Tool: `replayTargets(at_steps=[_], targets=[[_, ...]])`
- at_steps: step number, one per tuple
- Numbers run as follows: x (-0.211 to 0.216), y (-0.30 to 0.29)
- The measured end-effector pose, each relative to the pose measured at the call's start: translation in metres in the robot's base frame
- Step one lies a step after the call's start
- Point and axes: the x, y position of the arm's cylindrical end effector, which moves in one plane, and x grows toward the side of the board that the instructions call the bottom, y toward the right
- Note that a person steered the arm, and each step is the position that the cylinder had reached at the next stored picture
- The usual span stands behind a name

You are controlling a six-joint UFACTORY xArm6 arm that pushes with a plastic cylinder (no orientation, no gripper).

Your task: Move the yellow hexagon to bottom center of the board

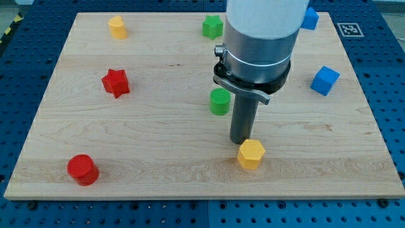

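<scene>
Board: a light wooden board (158, 158) lies on a blue table with rows of small holes (19, 95)
Arm: a big grey and white round arm (259, 38) comes down from the view's top, and a straight dark rod (243, 120) sticks out under it
My tip: my tip (240, 142) rests on the wood, touching or almost touching the top-left edge of the yellow hexagon block (251, 154)
Grip: the rod has nothing that opens or closes, so it holds nothing and can only push
Yellow hexagon block: it sits near the view's bottom, a little right of the middle of the board
Green round block: a green ribbed cylinder (220, 101) stands just left of the rod
Green star block: (213, 27) near the view's top, beside the arm
Other yellow block: a small yellow one (117, 27) at the top left
Red star block: (116, 82) on the left side
Red round block: a red cylinder (83, 170) at the bottom left
Blue blocks: a blue cube (324, 80) on the right, and another blue block (310, 18) at the top right, partly hidden by the arm
</scene>
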Motion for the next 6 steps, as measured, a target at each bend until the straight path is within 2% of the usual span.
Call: replayTargets(at_steps=[2,3,5,6], targets=[[0.005,0.044],[0.025,0.038],[0.026,0.035],[0.012,0.025]])
